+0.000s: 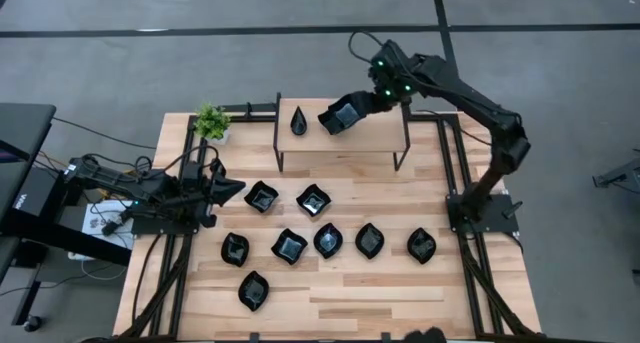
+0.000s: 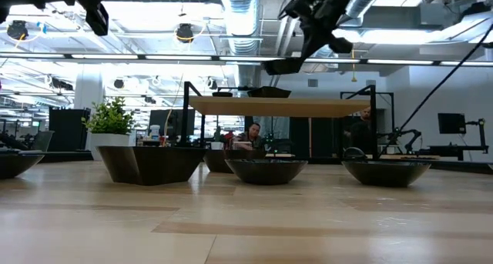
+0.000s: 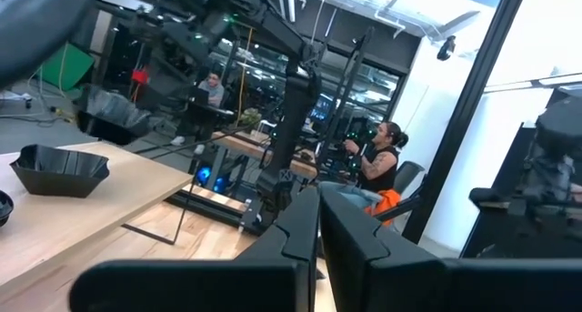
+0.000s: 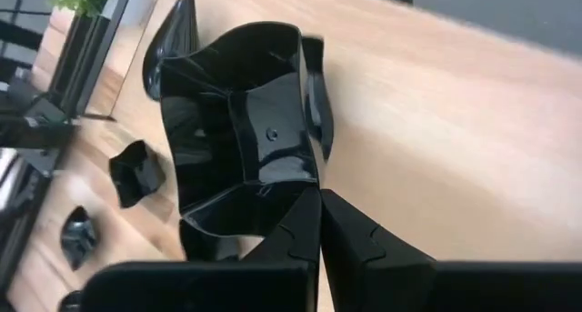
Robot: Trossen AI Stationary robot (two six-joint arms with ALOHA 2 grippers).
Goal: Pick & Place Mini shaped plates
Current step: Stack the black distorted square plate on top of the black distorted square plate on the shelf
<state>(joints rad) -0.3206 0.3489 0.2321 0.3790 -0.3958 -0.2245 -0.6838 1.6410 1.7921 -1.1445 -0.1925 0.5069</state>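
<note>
the right gripper [image 4: 318,212] pinches the rim of a glossy black wavy-edged square plate [image 4: 241,121], which hangs tilted over the wooden shelf [image 1: 345,143]. a narrow teardrop plate [image 1: 298,120] lies on the shelf beside it. eight more plates [image 1: 313,200] sit on the table [image 1: 480,293] below. the left gripper [image 1: 232,189], fingers pressed together, waits near the plant [image 1: 211,121].

The raised shelf [image 1: 380,138] is bare right of the teardrop plate [image 1: 298,121]; eight plates [image 1: 330,240] crowd the table [image 1: 480,303] centre, whose front right corner lies open.
</note>
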